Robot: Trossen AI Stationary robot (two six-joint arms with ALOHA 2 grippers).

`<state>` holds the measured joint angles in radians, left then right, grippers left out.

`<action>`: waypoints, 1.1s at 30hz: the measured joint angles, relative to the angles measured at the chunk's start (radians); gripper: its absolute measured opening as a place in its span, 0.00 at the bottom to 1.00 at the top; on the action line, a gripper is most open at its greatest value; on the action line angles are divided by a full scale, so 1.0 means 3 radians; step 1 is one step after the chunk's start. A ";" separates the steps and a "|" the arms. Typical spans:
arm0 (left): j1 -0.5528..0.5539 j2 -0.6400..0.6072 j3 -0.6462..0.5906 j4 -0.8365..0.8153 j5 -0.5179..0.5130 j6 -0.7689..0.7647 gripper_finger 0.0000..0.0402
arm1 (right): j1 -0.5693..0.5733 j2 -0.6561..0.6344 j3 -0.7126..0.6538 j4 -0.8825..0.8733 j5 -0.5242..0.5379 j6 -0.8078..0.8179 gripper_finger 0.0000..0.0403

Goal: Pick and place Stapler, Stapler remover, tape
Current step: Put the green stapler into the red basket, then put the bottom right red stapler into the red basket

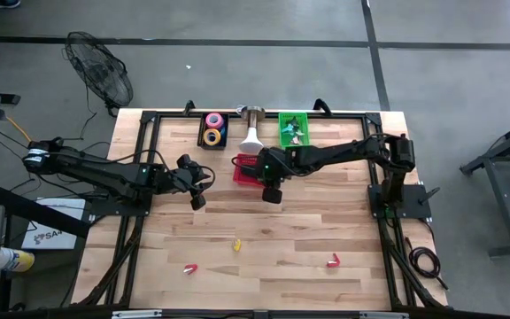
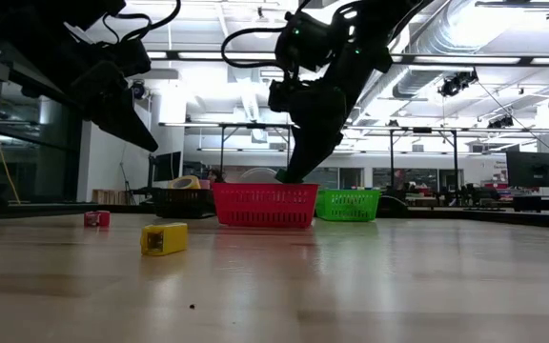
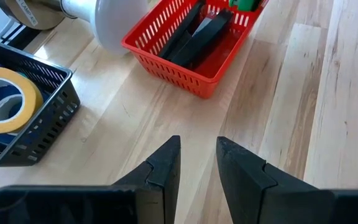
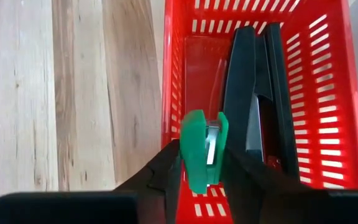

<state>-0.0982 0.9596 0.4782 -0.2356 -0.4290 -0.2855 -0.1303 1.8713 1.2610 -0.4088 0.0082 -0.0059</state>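
Two black staplers (image 4: pixel 257 106) lie in the red basket (image 4: pixel 328 81), their near ends hidden in the right wrist view. No lettering reads clearly anywhere. Over the basket's near wall the right pincer (image 4: pixel 202 163) reaches down, clasping a green staple remover (image 4: pixel 202 149). Empty and narrowly parted, the left pincer (image 3: pixel 197 165) hovers above the surface (image 3: pixel 303 112). Tape (image 3: pixel 5 102) sits in the black basket (image 3: pixel 45 124).

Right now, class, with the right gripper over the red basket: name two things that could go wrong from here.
1. The right gripper holds a green staple remover above the red basket; released off-centre, it might hit the rim.
2. Black staplers already fill one side, so it could land tilted on them.
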 joint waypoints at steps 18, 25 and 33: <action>-0.0001 0.0000 0.0000 -0.0011 -0.0001 0.0001 0.25 | 0.0000 -0.0121 0.0001 -0.0471 0.0010 0.0204 0.44; 0.0000 0.0000 0.0000 -0.0009 -0.0014 0.0001 0.25 | 0.0001 -0.0536 0.0005 -0.0740 0.0078 0.0406 0.44; 0.0000 0.0000 0.0000 -0.0010 -0.0025 0.0001 0.25 | 0.0165 -0.0978 0.0006 -0.1705 0.0079 0.1101 0.44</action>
<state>-0.0982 0.9596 0.4782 -0.2386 -0.4366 -0.2852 -0.0807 1.5780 1.2629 -0.9204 0.0319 0.3243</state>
